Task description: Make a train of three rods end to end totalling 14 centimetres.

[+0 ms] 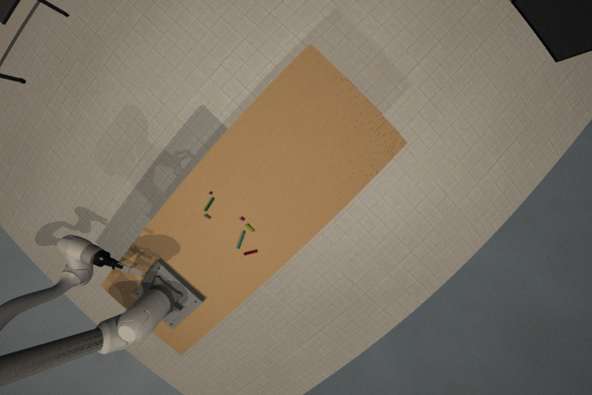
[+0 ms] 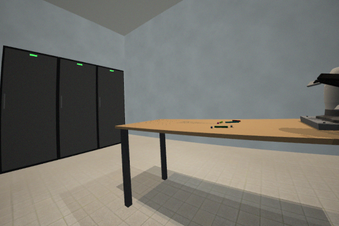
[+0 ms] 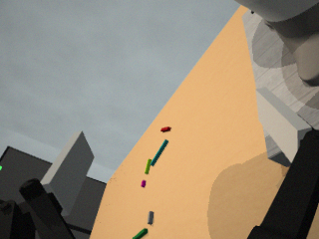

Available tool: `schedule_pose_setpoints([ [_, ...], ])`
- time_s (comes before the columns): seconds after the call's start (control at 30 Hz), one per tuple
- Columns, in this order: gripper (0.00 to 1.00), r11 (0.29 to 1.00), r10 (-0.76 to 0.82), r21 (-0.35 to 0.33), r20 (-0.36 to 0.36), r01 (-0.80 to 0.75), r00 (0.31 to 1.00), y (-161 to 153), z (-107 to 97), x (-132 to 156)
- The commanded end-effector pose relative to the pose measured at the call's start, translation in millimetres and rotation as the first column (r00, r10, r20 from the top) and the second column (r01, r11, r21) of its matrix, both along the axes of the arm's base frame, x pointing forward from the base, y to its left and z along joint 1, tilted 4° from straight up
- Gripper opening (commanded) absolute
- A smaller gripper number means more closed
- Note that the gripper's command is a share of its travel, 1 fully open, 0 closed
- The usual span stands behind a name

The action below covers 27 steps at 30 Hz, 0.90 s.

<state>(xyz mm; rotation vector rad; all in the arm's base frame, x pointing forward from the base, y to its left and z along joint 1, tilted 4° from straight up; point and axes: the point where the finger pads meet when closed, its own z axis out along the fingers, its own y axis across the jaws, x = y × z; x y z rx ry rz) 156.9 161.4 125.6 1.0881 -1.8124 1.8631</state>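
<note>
Several rods lie apart on the wooden table (image 1: 267, 190). A tiny blue rod (image 1: 210, 192), a green rod (image 1: 209, 203) and a short grey rod (image 1: 207, 216) lie in one group. A magenta rod (image 1: 242, 218), a lime rod (image 1: 250, 227), a turquoise rod (image 1: 241, 239) and a red rod (image 1: 250, 253) lie in another. No rods touch end to end. My gripper (image 1: 118, 264) is open and empty, high over the table's corner near the arm base, far from the rods.
The arm's grey base plate (image 1: 174, 295) is bolted at the table's near end. Dark cabinets (image 2: 57, 106) stand along the far wall. Another table's dark frame (image 1: 18, 3) is at the top left.
</note>
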Motion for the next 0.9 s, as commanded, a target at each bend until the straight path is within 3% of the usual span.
schedule_pose_setpoints([
  [0.0,1.00,0.997,-0.046,0.066,0.018,0.045,0.999,-4,-3,20],
  [0.13,1.00,0.968,-0.149,0.210,0.042,0.137,0.988,-13,-9,63],
  [0.2,1.00,0.968,-0.149,0.210,0.042,0.137,0.988,-13,-9,63],
  [0.27,1.00,0.934,-0.216,0.301,0.051,0.191,0.975,-19,-13,90],
  [0.4,1.00,0.872,-0.303,0.417,0.051,0.255,0.952,-26,-18,126],
  [0.7,1.00,0.665,-0.488,0.656,0.019,0.357,0.873,-46,-29,210],
  [0.77,1.00,0.665,-0.488,0.656,0.019,0.357,0.873,-46,-29,210],
  [0.87,1.00,0.536,-0.566,0.751,-0.019,0.386,0.824,-55,-35,250],
])
